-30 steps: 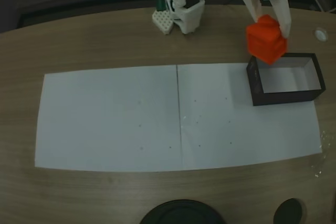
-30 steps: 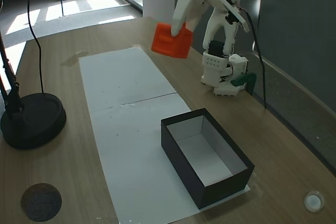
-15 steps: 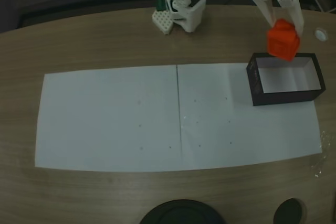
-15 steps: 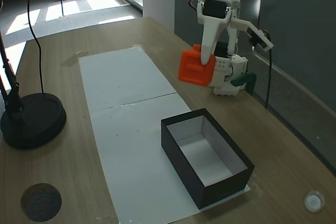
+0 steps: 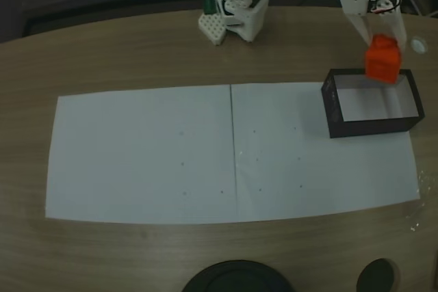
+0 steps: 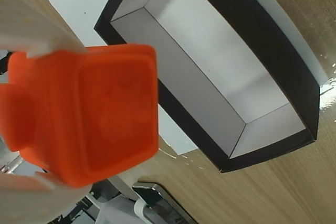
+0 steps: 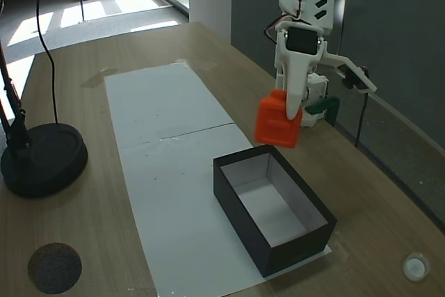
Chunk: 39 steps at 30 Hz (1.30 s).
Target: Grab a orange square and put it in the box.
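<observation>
The end effector (image 7: 284, 117) is seen pinching the orange square (image 7: 278, 122) from two opposite sides, and in the wrist view pale fingers (image 6: 31, 30) are pressed against the upper and lower flanks of the orange square (image 6: 86, 114), which is held in the air above the near rim of the box (image 6: 210, 150), not yet over its white floor. The cube is judged to be light, hollow and stiff, since it is carried by a small pinch without visible sag; its smooth plastic faces and rounded edges are likely to be slippery, so a hold across the flat middles of two opposite faces is best kept, away from the corners. Below, the box (image 7: 274, 248) stands open on white paper (image 7: 160, 123) laid on the table (image 7: 83, 241). Farther off, the arm's base (image 5: 236, 15) is clamped at the table's far edge.
</observation>
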Tool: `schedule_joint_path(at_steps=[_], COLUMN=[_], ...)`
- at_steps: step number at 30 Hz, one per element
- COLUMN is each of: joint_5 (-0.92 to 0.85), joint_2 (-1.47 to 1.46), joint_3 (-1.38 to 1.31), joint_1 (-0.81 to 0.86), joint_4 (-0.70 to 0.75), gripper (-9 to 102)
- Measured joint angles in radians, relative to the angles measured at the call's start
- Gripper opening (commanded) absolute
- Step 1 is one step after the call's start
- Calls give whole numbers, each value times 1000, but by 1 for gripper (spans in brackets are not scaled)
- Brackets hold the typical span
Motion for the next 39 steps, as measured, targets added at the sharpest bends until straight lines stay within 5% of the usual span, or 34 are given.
schedule_joint_path(at_steps=[16,23,31,36,39], joint_5=[0,20,21,21,21], joint_2=[-118,-118,-118,-112,-44], joint_3=[2,2,2,2,-18], joint_1=[-37,-46,-48,-2,98], joint_4=[-46,-46,-46,-17,71], gripper=[2,31,23,1,1])
